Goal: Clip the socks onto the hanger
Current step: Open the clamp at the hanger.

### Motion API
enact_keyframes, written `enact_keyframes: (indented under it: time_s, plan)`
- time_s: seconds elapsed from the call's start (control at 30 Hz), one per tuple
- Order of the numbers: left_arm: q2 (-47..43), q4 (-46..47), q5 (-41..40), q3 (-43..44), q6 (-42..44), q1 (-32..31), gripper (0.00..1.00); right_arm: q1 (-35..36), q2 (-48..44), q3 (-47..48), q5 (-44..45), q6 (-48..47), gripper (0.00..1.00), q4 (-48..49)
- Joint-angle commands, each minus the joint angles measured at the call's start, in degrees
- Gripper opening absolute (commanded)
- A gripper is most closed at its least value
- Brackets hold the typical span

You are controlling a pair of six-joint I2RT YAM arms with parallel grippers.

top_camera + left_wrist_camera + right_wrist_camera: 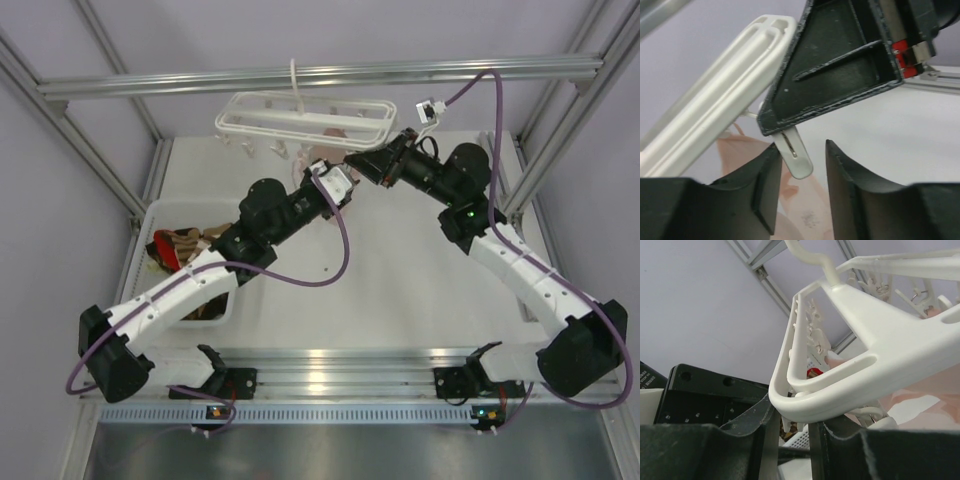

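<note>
White desk (pixel 400 260) under the hanger (pixel 310 117); left end effector (pixel 802 150) sits part-open around a clip (pixel 799 167); right end effector (pixel 792 435) looks narrow, hold unclear

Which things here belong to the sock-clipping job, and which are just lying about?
Job: hanger, clip, socks, left end effector, right end effector.
Lying about: white bin holding the socks, purple cable, overhead frame bar.
</note>
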Motion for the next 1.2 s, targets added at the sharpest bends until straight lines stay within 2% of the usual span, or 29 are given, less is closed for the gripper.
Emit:
enact_keyframes:
  time_s: [0.0,0.07,0.2,0.23,0.37,0.43,0.6,0.8,0.97,1.17]
  plan:
    - [-2.13,-7.71,11.61,2.48,-6.87,-3.03,0.46,0.82,1.72,2.63,-0.76,1.87,0.00,2.71]
    - [-3.88,-10.51,8.89,2.58,-11.07,-3.03,0.57,0.56,1.98,2.54,-1.63,3.27,0.00,3.76]
    - [-8.28,-13.87,8.53,0.65,-16.10,-1.98,0.61,-0.06,2.34,1.23,-4.01,5.47,0.00,6.40]
    - [-8.98,-15.78,8.88,0.38,-17.33,-1.37,0.64,-0.14,2.25,0.96,-4.36,6.35,0.00,7.71]
    - [-11.09,-18.00,9.85,0.03,-25.14,5.83,0.63,-0.32,2.07,-0.27,-4.63,7.67,0.00,8.95]
    - [-11.53,-14.67,9.32,-0.67,-25.78,6.99,0.58,-0.32,1.72,-0.80,-4.45,8.55,0.00,9.39]
    - [-11.19,-6.67,11.16,-1.64,-21.66,6.82,0.56,0.12,-0.03,-2.64,-2.52,8.47,0.00,11.23]
    - [-9.25,0.02,13.01,-2.17,-11.64,5.06,0.56,0.47,-0.65,-4.05,-2.17,7.59,0.00,12.90]
    - [-6.09,2.39,6.53,-0.95,-4.87,1.38,0.54,0.65,-1.70,-5.28,-0.94,6.53,0.00,14.31]
    - [-1.35,3.18,2.55,2.83,-2.93,-0.13,0.48,0.73,-2.41,-6.42,-0.50,5.74,0.00,15.27]
